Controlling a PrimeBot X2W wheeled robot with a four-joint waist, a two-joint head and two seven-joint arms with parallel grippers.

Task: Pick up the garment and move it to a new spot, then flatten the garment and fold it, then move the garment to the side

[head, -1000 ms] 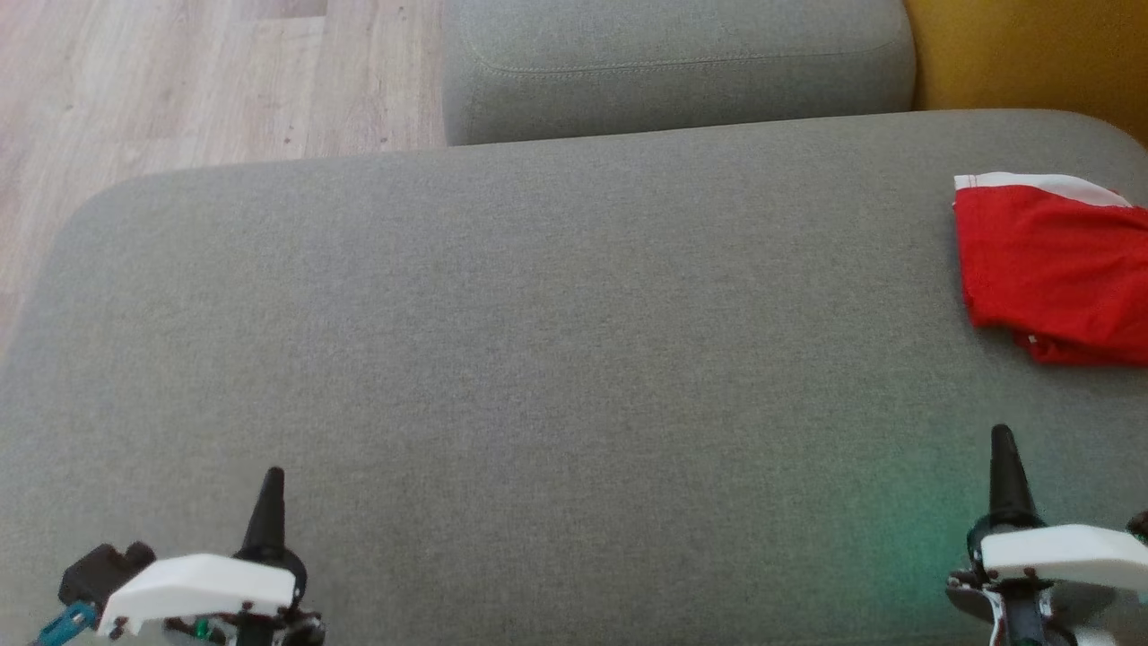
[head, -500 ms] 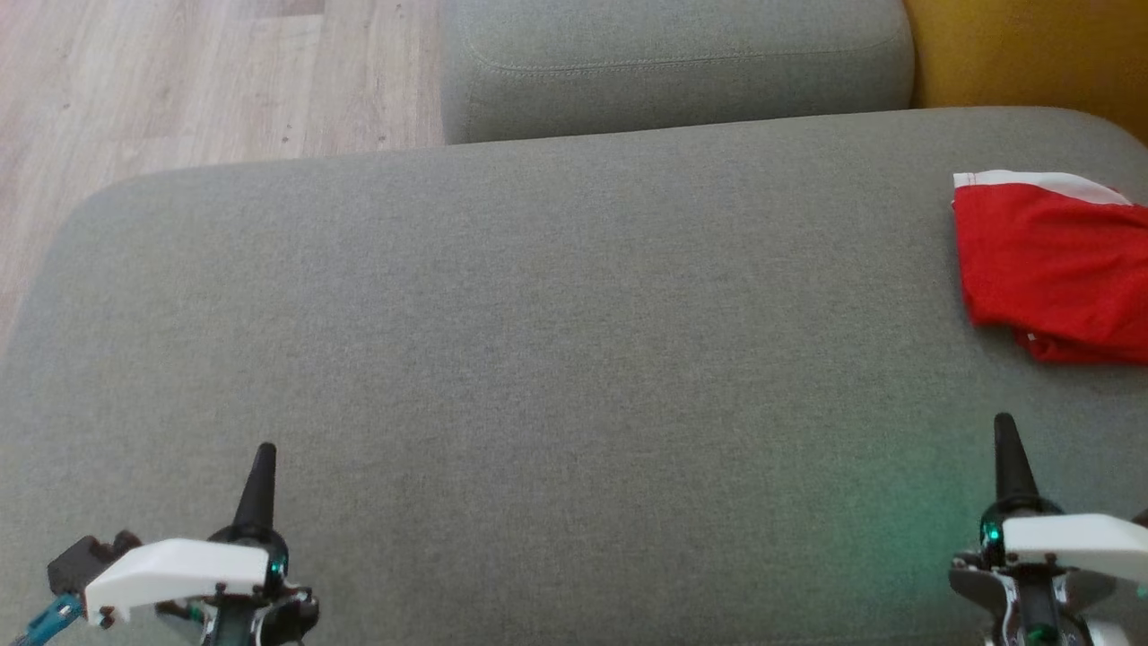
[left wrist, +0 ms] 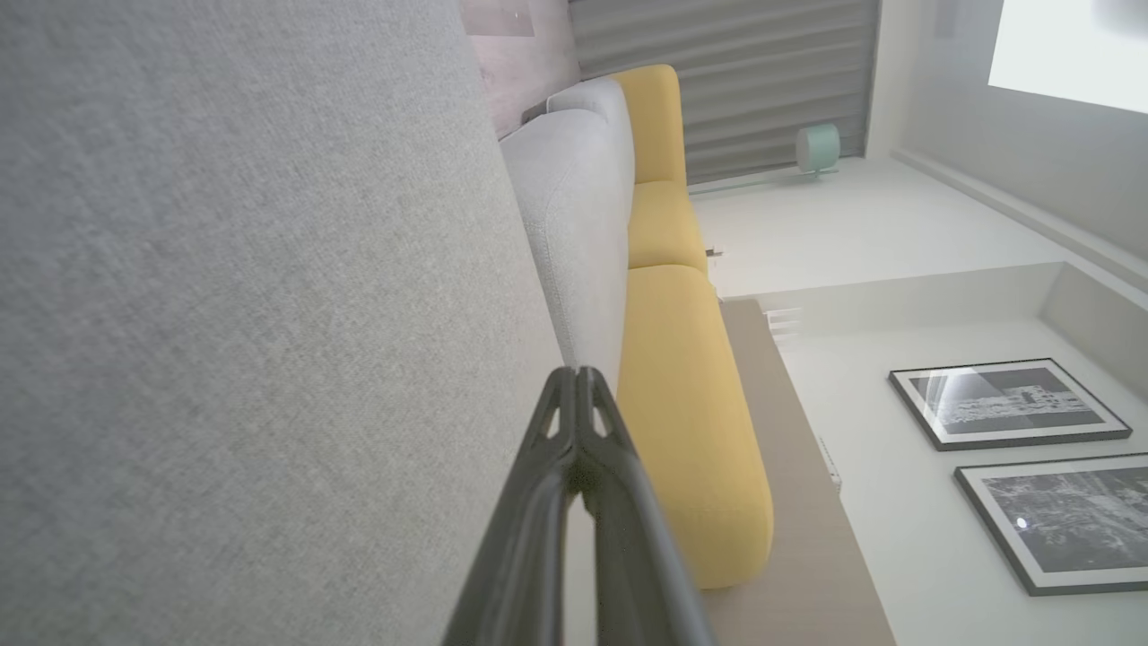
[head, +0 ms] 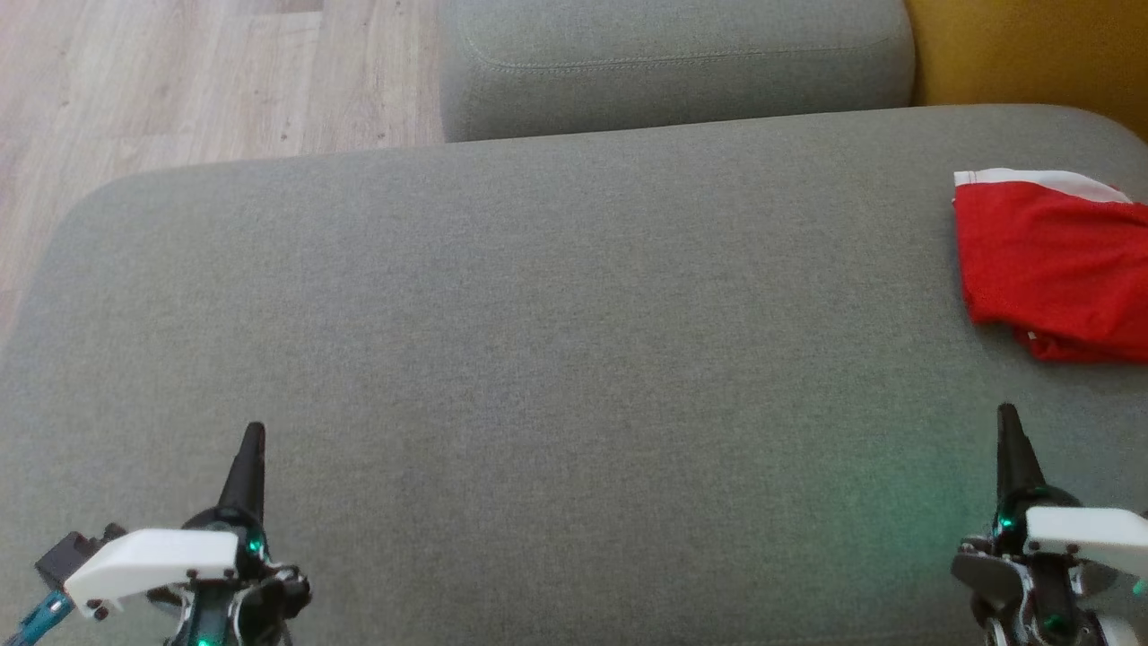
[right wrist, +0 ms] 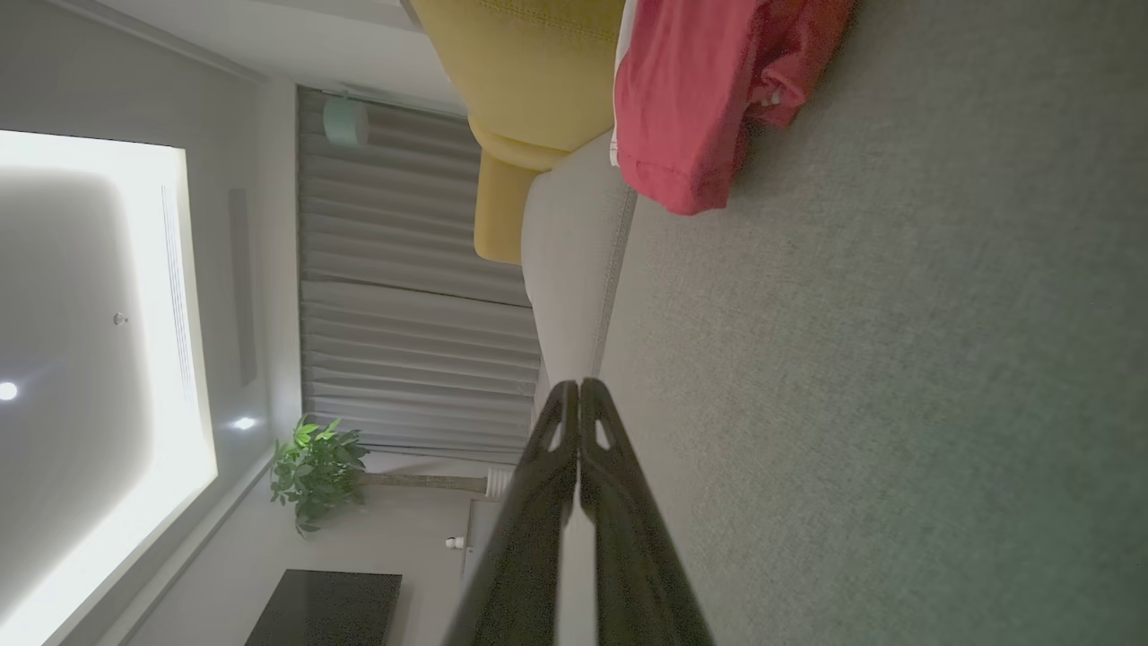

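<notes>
The garment (head: 1054,265) is red with a white band, folded, and lies at the far right of the grey sofa seat (head: 556,341); the right wrist view has the garment (right wrist: 700,99) at its top. My left gripper (head: 253,432) stands shut at the lower left over bare cushion, far from the garment. My right gripper (head: 1007,414) is shut at the lower right, a short way in front of the garment and not touching it. In the wrist views the left gripper (left wrist: 576,375) and the right gripper (right wrist: 574,388) each have fingertips pressed together, holding nothing.
A second grey cushion (head: 673,63) sits beyond the seat, with a yellow cushion (head: 1031,54) at the back right. Wooden floor (head: 179,81) lies past the seat's rounded left corner. A plant (right wrist: 314,467) and curtains stand in the room behind.
Both grippers have crept a little forward over the seat, still shut. The garment has not moved.
</notes>
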